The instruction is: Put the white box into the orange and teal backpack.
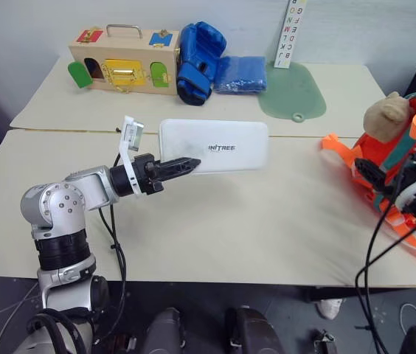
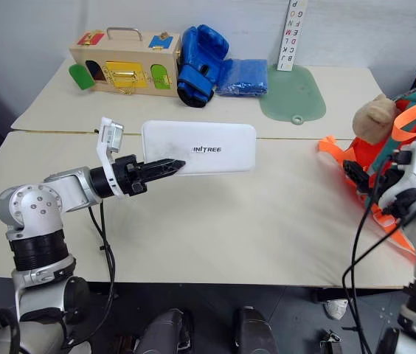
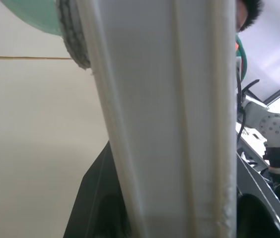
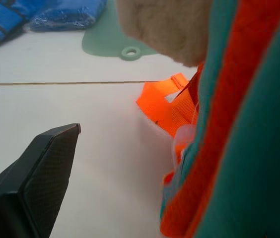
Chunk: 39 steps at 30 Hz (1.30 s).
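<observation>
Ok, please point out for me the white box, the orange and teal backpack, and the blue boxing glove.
white box (image 2: 215, 147): right eye view, on its flat top beside the grey lettering.
orange and teal backpack (image 1: 403, 140): left eye view, on its orange front fabric.
blue boxing glove (image 1: 197, 59): left eye view, on the glove's middle.

The white box (image 2: 199, 147) carries small grey lettering on its top face, near the middle, reading "INITREE" or something close to it; the letters are small and slightly blurred. At the far edge of the table (image 2: 215, 228) a narrow white alphabet strip (image 2: 289, 35) leans upright, its coloured capital letters stacked one over another; the visible run reads B, C, then J, K, L, M, N, O, P going upward, though some letters are uncertain
</observation>
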Each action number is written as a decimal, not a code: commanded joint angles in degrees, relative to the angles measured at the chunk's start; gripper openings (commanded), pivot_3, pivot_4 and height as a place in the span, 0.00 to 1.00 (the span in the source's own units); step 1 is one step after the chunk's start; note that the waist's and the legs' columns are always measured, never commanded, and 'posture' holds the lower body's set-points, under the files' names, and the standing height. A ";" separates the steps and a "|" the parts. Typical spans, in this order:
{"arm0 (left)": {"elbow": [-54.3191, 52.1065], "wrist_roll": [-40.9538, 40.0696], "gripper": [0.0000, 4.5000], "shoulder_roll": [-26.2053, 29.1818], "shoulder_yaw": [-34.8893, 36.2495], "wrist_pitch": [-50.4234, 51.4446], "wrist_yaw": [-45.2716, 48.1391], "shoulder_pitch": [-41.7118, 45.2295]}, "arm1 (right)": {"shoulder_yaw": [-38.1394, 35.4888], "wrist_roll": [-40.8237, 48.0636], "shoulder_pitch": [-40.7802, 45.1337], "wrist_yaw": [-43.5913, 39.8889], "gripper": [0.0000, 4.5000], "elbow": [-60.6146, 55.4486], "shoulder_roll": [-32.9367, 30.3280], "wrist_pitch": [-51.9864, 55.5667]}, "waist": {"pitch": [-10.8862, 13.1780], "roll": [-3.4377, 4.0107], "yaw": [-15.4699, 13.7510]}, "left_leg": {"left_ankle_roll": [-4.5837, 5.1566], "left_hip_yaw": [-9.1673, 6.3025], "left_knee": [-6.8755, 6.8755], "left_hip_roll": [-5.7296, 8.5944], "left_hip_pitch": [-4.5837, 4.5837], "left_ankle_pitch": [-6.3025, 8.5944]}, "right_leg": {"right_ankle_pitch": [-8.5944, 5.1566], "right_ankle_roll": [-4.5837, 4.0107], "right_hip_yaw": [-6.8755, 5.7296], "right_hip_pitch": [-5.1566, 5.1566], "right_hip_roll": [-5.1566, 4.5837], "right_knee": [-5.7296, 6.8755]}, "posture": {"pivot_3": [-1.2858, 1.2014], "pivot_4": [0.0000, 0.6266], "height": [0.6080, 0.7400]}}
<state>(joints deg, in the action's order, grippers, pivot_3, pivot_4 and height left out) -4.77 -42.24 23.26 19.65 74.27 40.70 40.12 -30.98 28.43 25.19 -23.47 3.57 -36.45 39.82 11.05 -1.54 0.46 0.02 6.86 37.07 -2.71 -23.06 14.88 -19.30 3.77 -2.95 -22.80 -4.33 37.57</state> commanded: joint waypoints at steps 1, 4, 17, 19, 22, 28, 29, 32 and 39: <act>1.50 -0.77 0.34 1.71 -0.22 -4.14 1.03 1.70 | 0.59 -1.15 2.39 -0.72 0.87 3.01 0.03 -6.40 | 0.00 0.00 -0.14 | 0.00 0.00 0.02 0.00 0.00 0.00 | 0.00 0.00 0.00 0.00 0.00 0.00 | 0.52 0.24 1.00; 3.12 -0.27 0.34 3.02 -0.82 -7.46 1.12 1.99 | 2.43 -0.72 2.23 -3.96 0.66 3.23 -0.15 -8.70 | 0.00 0.00 -0.08 | 0.01 -0.01 0.00 -0.01 -0.01 0.00 | 0.00 0.00 0.00 0.00 0.00 -0.01 | 0.52 0.24 1.00; 7.49 0.12 0.34 7.28 -1.79 -15.86 1.18 4.97 | 7.46 19.81 -0.56 -30.27 0.00 -15.26 -9.50 5.35 | 0.02 0.02 1.13 | -0.01 -0.02 -0.07 -0.08 0.00 0.02 | 0.00 0.00 -0.03 -0.01 0.03 0.00 | 0.52 0.24 1.00; 7.80 -0.29 0.34 7.86 -1.77 -16.44 1.63 5.97 | 7.71 25.54 0.56 -34.61 0.00 -18.32 -12.39 9.39 | 0.03 0.02 1.26 | 0.00 -0.02 -0.08 -0.09 0.00 0.02 | 0.00 0.00 -0.03 -0.01 0.03 -0.03 | 0.52 0.24 1.00; 8.31 -1.49 0.34 8.21 -1.18 -17.21 2.85 7.59 | 8.22 31.70 2.20 -40.23 0.00 -20.51 -16.39 13.65 | 0.03 0.03 1.23 | 0.03 -0.03 -0.10 -0.11 0.00 0.05 | 0.00 0.00 -0.04 -0.01 0.04 -0.05 | 0.52 0.24 1.00; 7.84 -7.02 0.34 8.72 1.94 -16.22 5.38 11.11 | 9.86 39.81 3.33 -47.92 0.00 -23.73 -22.26 19.43 | 0.06 -0.02 0.97 | 0.15 -0.08 -0.05 -0.07 -0.10 0.12 | 0.00 0.00 -0.07 -0.01 -0.06 -0.13 | 0.52 0.24 1.00; 7.56 -8.30 0.34 8.80 2.35 -15.76 5.85 11.50 | 10.11 40.19 2.69 -49.11 0.00 -24.25 -22.97 19.77 | 0.06 -0.02 0.96 | 0.17 -0.08 -0.05 -0.06 -0.12 0.14 | 0.00 0.00 -0.08 -0.01 -0.08 -0.14 | 0.52 0.24 1.00; 6.50 -11.16 0.34 9.24 2.34 -14.77 7.29 12.00 | 11.36 38.64 0.36 -51.24 0.00 -24.91 -24.08 18.99 | 0.06 -0.02 0.91 | 0.20 -0.09 -0.05 -0.03 -0.12 0.17 | 0.00 0.00 -0.09 -0.01 -0.10 -0.16 | 0.52 0.24 1.00; 5.50 -5.93 0.34 12.70 -6.36 -20.83 16.54 7.84 | 14.18 34.52 -1.76 -51.32 0.00 -23.22 -23.69 16.16 | 0.06 -0.03 1.02 | 0.15 -0.07 0.00 -0.03 -0.09 0.14 | 0.01 0.01 -0.08 0.00 -0.08 -0.13 | 0.52 0.24 1.00</act>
<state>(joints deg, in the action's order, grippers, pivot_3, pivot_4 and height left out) 1.53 -50.03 35.09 15.07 56.76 54.14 47.97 -16.05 62.94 23.24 -74.13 -19.62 -59.73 57.20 11.11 -1.57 1.47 0.14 6.79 37.07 -2.75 -23.14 15.01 -19.29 3.78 -3.04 -22.80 -4.39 37.44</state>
